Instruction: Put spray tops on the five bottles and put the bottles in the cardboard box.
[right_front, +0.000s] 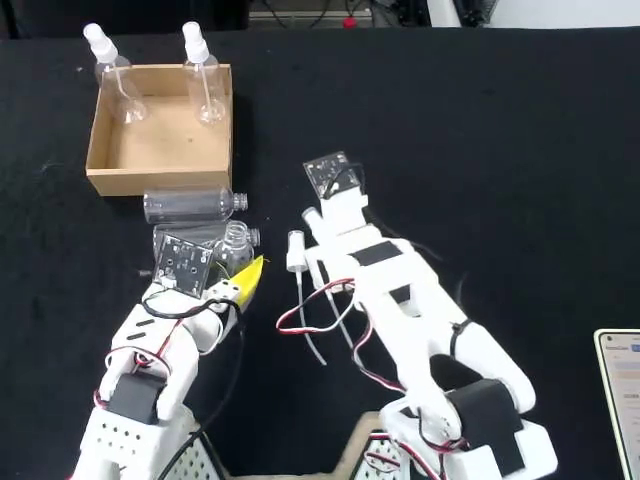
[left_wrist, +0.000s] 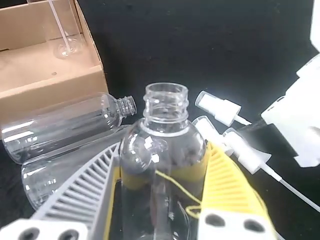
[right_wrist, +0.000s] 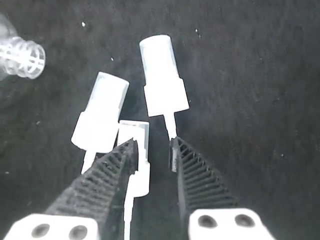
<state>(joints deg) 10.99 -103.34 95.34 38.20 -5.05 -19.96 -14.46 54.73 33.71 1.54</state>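
Observation:
My left gripper (left_wrist: 162, 175) is shut on a clear uncapped bottle (left_wrist: 162, 150), its grey and yellow fingers against the body and the open neck pointing away from the camera. In the high view this bottle (right_front: 238, 242) is held neck up below the cardboard box (right_front: 105, 170). Two more uncapped bottles (left_wrist: 65, 125) (left_wrist: 52, 177) lie side by side next to it. Two capped bottles (right_front: 112, 75) (right_front: 203, 80) stand in the box. My right gripper (right_wrist: 152, 147) is open, low over three loose spray tops (right_wrist: 162, 75) (right_wrist: 100, 117) (right_wrist: 136, 155), with one top's tube between its fingertips.
The right arm (right_front: 400, 300) stretches across the middle of the black table, its red and white cables looping near the spray top (right_front: 296, 250). A white device (right_front: 622, 400) lies at the right edge. The box floor (right_front: 165, 145) has open room.

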